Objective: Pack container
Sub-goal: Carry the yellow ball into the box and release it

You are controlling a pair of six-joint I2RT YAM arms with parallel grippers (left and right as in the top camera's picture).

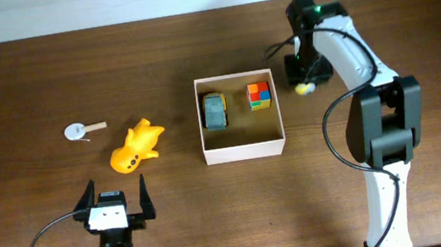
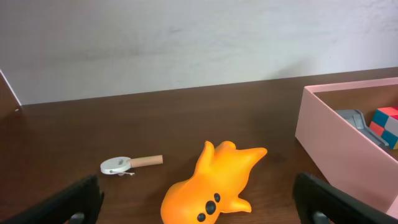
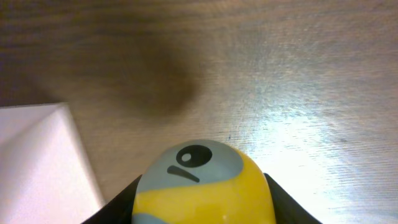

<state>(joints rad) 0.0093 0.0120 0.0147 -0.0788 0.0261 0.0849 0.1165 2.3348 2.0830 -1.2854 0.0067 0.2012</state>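
Observation:
The container (image 1: 243, 149) is a square, shallow white-walled box with a tan inside at the table's middle. In it lie a grey toy car (image 1: 214, 110) and a coloured cube (image 1: 259, 95). The box's wall also shows in the left wrist view (image 2: 336, 152) and in the right wrist view (image 3: 37, 162). My right gripper (image 1: 305, 88) is shut on a yellow and grey round toy (image 3: 202, 183), just right of the box. My left gripper (image 1: 115, 201) is open and empty, just in front of an orange soft toy (image 1: 136, 147), which shows in the left wrist view (image 2: 214, 186).
A small white disc with a tan handle (image 1: 82, 129) lies left of the orange toy, also in the left wrist view (image 2: 127, 163). The right arm (image 1: 379, 128) stretches along the table's right side.

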